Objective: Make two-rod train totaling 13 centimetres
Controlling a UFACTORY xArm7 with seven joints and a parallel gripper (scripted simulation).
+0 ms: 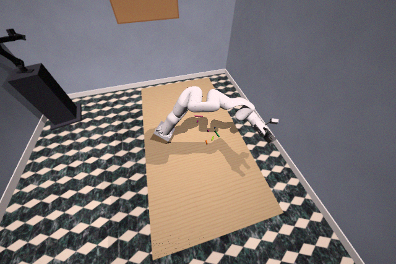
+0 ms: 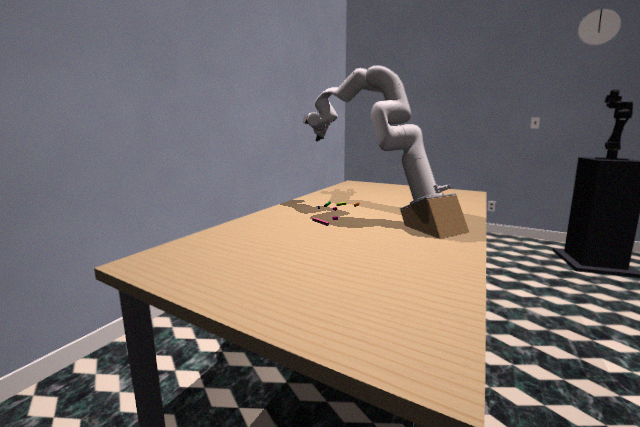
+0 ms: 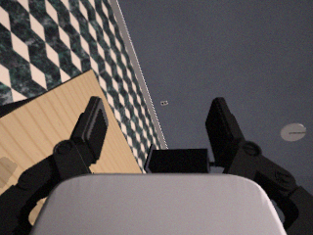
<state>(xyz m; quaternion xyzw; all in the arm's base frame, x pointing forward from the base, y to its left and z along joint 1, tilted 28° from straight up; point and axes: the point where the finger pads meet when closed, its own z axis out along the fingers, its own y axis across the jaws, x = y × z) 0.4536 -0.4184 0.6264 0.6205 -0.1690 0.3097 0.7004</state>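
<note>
A pink rod [image 1: 198,115] [image 2: 320,221] lies on the table with a short magenta rod [image 1: 197,121] [image 2: 334,217] near it. A second short magenta rod [image 1: 208,130] [image 2: 334,208] and a very small dark rod [image 1: 214,127] [image 2: 318,207], its colour unclear, lie further along. A green rod [image 1: 217,133] [image 2: 327,203], a lime rod [image 1: 212,138] [image 2: 341,203] and an orange rod [image 1: 206,142] [image 2: 356,204] lie apart at different angles. My gripper [image 1: 270,140] [image 2: 318,138] [image 3: 156,110] is open and empty, high up and far from the rods. The wrist view shows no rod.
The wooden table [image 1: 204,190] [image 2: 289,277] [image 3: 73,108] carries the arm's base [image 1: 162,133] [image 2: 439,215]. Arm shadows fall around the rods. A wall [image 1: 304,78] stands close beyond the gripper. A black pedestal [image 1: 44,94] [image 2: 602,210] with another arm stands off the table.
</note>
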